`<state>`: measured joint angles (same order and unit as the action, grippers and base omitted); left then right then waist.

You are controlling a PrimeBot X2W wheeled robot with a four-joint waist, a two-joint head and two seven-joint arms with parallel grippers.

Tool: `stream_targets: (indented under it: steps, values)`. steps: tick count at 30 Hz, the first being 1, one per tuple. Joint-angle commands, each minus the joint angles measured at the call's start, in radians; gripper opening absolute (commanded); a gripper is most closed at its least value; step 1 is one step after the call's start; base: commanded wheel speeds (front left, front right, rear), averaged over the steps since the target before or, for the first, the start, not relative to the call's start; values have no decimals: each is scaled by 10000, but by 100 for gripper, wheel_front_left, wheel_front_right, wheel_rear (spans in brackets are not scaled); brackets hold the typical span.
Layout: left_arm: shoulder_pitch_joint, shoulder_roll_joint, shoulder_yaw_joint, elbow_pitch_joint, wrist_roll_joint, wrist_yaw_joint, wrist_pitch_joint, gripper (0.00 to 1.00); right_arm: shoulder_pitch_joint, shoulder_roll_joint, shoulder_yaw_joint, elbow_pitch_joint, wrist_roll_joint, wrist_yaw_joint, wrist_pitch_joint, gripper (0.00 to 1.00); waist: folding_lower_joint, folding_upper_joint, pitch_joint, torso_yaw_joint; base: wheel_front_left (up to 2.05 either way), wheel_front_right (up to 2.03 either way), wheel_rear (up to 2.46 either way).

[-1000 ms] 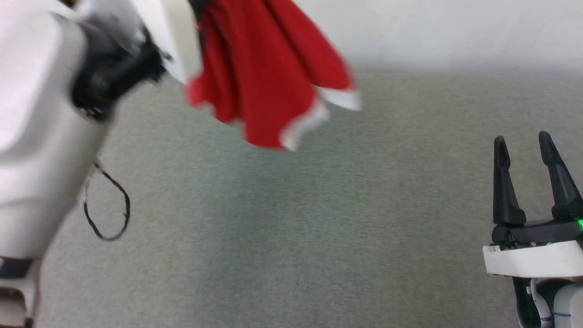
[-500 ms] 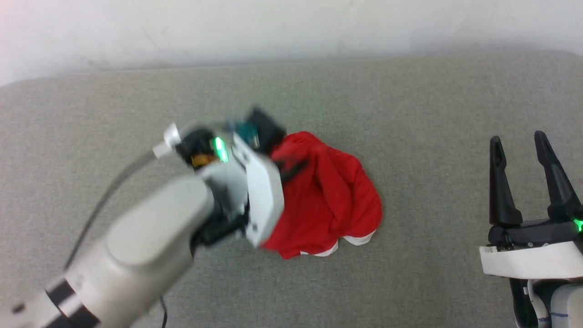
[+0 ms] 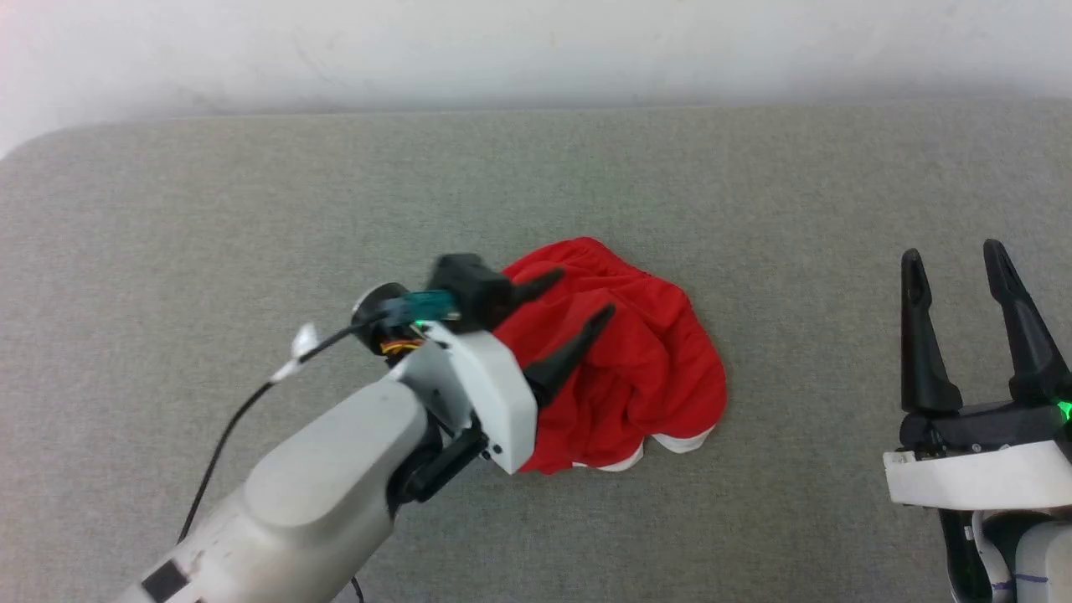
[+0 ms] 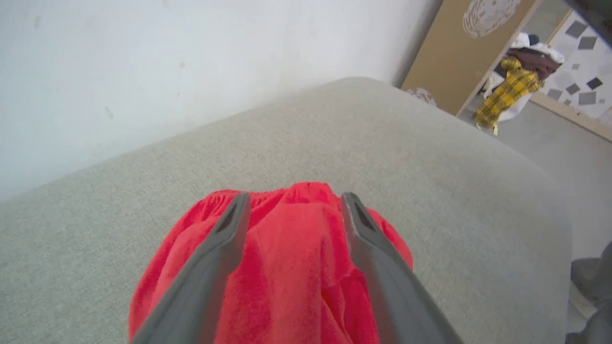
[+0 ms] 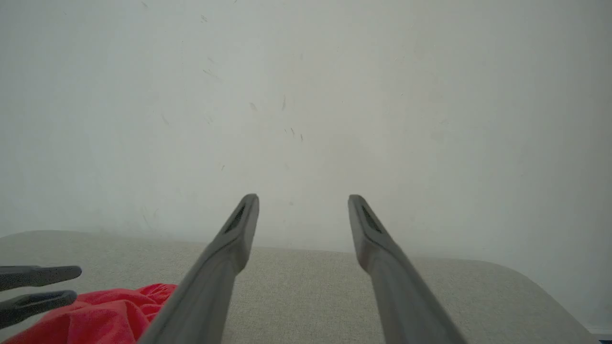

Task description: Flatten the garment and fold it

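Centrally, crumpled garment, left pincer parted

The garment no longer hangs from my left gripper; it lies crumpled on the grey surface, my jaws parted, seemingly just above.

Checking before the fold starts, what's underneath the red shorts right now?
The shorts lie crumpled on the grey padded surface, with white trim peeking out at the near edge. Beneath the heap is just that surface, which was bare while the shorts were in the air.
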<state>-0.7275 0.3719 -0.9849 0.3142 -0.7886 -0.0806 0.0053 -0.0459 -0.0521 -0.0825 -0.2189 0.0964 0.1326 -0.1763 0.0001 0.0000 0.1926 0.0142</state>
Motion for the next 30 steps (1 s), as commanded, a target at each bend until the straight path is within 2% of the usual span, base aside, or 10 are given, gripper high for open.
stream_targets:
  steps: [1, 4, 9, 12, 15, 20, 22, 23, 28, 30]
  values:
    - [497, 146, 460, -469, -243, 337, -585, 100, 16, 18, 16, -50, -63, -19, 38, 100, -1, 0, -168, 158, 0, 0, 0]
    - [1243, 634, 1333, -1459, -480, 1161, -1624, 100, 115, 18, -6, -77, -57, -19, 64, 100, -1, 0, -251, 254, 0, 0, 0]
    - [2981, 1481, 3385, -3263, 235, 3039, -2647, 100, 368, 18, -43, -19, 52, -19, 65, 100, -1, 0, -288, 355, 0, 0, 0]
    - [4454, 1356, 5234, -4701, 1933, 3770, -2664, 100, 547, 18, -78, 57, 128, -19, 54, 100, -1, 0, -268, 409, 0, 0, 0]
    - [6150, 891, 6425, -5546, 3389, 4084, -2667, 100, 701, 18, -97, 163, 197, -19, 24, 100, -1, 0, -265, 421, 0, 0, 0]
    - [7677, -44, 7385, -5898, 4348, 3878, -2668, 100, 846, 18, -196, 261, 252, -19, 32, 100, -1, 0, -212, 564, 0, 0, 0]
    - [7990, -514, 7697, -5939, 4571, 3511, -2668, 100, 825, 18, -200, 292, 246, -19, 120, 100, -1, 0, -165, 679, 0, 0, 0]
    - [8086, -917, 7963, -5931, 4745, 3067, -2669, 100, 703, 18, -178, 302, 281, -19, 298, 100, -1, 0, -95, 805, 0, 0, 0]
    - [7938, -1584, 8466, -5821, 5041, 2237, -2669, 100, 131, 18, -10, 465, 393, -19, 1173, 100, -1, 0, 104, 1035, 0, 0, 0]
    - [7760, -2005, 8773, -5677, 5248, 1666, -2669, 100, -450, 18, 314, 723, 363, -19, 2376, 100, -1, 0, 290, 1194, 0, 0, 0]
